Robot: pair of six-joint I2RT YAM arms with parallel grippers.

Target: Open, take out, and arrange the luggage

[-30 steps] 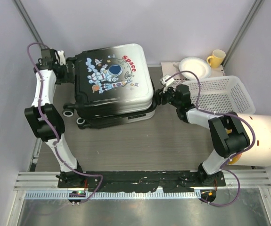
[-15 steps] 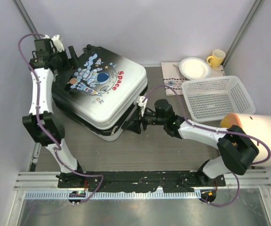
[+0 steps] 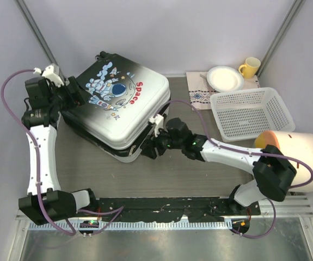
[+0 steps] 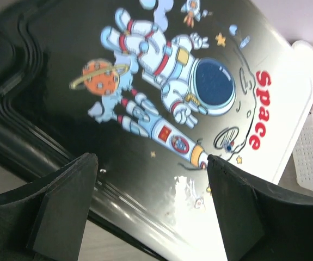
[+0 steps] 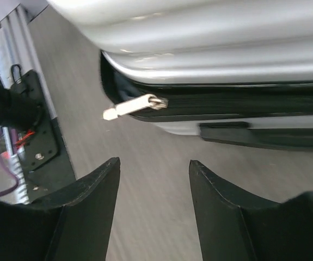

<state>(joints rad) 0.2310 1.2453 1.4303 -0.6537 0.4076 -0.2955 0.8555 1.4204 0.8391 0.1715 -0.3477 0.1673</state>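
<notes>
You have one luggage (image 3: 118, 109), shut and lying flat at 10 o'clock on the counter (image 3: 145, 174). Its shell fades from white to black, with an astronaut print and red "Space". One zipper pull (image 5: 134, 105) shows at its near corner. The left end effector (image 4: 151, 163) is wide open and empty by its 9 o'clock corner. The right end effector (image 5: 153, 165) is parted and empty, facing the pull. One basket (image 3: 251, 111), one plate (image 3: 224, 78) and one mug (image 3: 249, 66) sit towards 2 o'clock.

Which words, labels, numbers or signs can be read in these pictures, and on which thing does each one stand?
"Space": red letters on the lid of the white-to-black hard-shell suitcase, beside the cartoon astronaut.
Small red mark on the printed rocket: too small to read.
No other text can be read in any view.
</notes>
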